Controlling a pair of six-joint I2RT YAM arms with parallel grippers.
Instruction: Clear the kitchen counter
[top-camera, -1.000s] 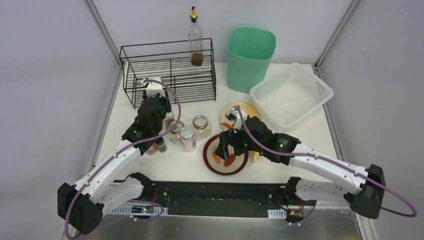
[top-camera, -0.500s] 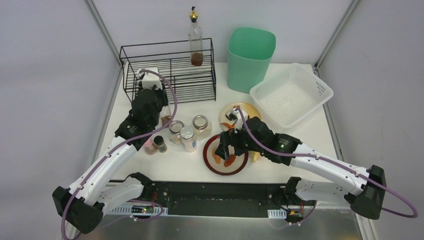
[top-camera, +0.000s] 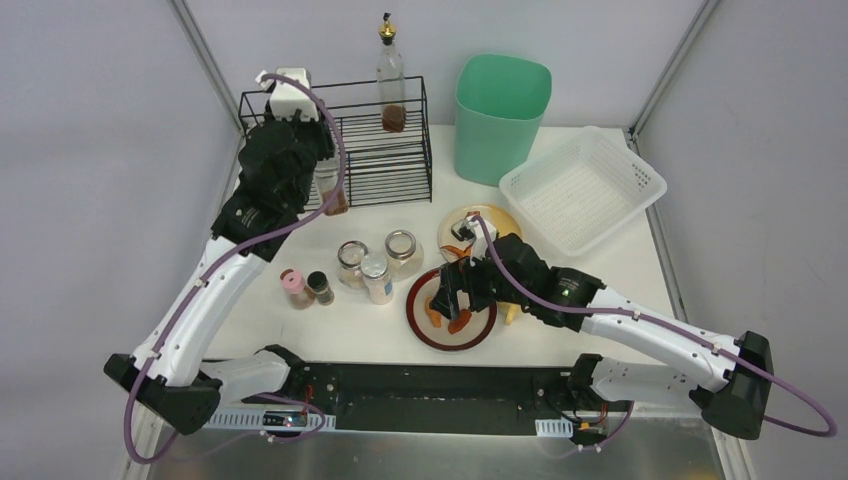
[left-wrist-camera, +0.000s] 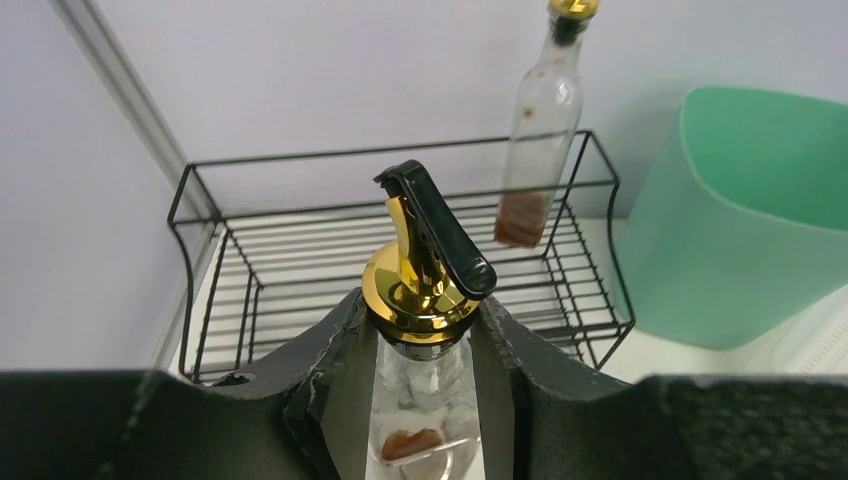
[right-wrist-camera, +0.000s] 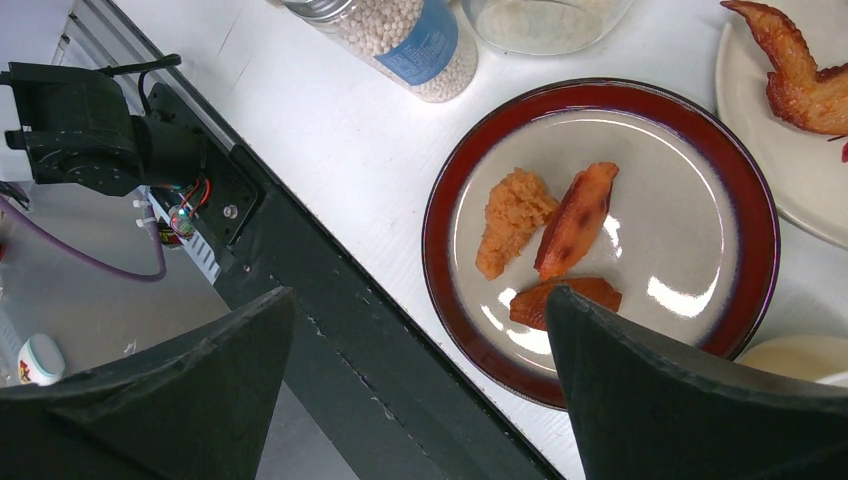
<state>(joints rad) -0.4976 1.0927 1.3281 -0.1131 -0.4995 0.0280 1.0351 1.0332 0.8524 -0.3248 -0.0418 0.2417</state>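
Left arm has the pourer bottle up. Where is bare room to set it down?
The wire rack's floor is bare left of the bottle standing at its right end. The kitchen counter is also bare along the near edge, in front of the jars. Jars and plates crowd the middle.

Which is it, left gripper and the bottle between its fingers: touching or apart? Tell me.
Touching. The left wrist view shows the left gripper with both fingers pressed against the sides of the bottle, under its gold cap.
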